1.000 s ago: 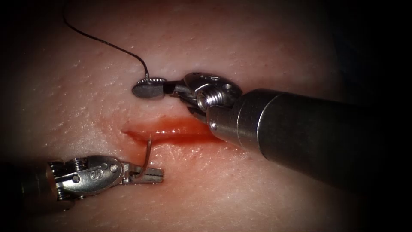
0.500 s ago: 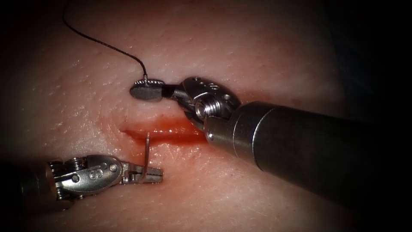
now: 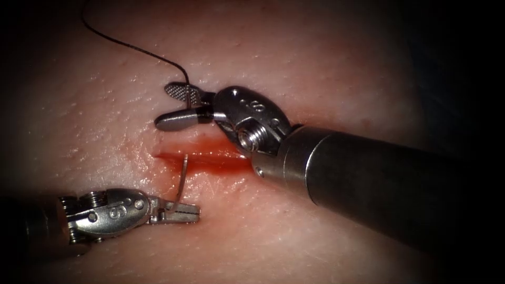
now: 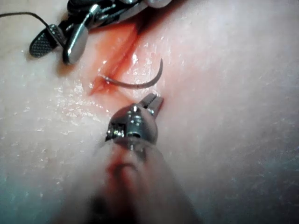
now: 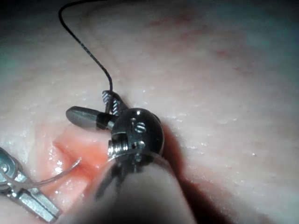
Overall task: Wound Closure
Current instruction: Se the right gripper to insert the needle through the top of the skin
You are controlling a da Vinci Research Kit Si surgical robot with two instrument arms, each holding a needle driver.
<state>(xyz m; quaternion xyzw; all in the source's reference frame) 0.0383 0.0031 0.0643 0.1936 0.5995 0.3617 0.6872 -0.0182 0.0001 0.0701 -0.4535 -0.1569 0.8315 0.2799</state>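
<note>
Opening since the earlier frame, the right claw (image 3: 176, 105) is spreading apart just above the cut (image 3: 202, 158), thread (image 3: 131, 47) beside it. Below the cut, the left claw (image 3: 184, 212) is clamping the needle (image 3: 182, 179) near its tip, its body running into the tissue (image 3: 315, 68).

I note pale pink tissue (image 3: 326, 63) with fine speckled pores, glossy red fluid (image 3: 210, 158) lining the cut, black thread (image 3: 131, 46), silver needle (image 3: 182, 176), silver cross-hatched right tool (image 3: 179, 105), dark grey shaft (image 3: 379, 179)
</note>
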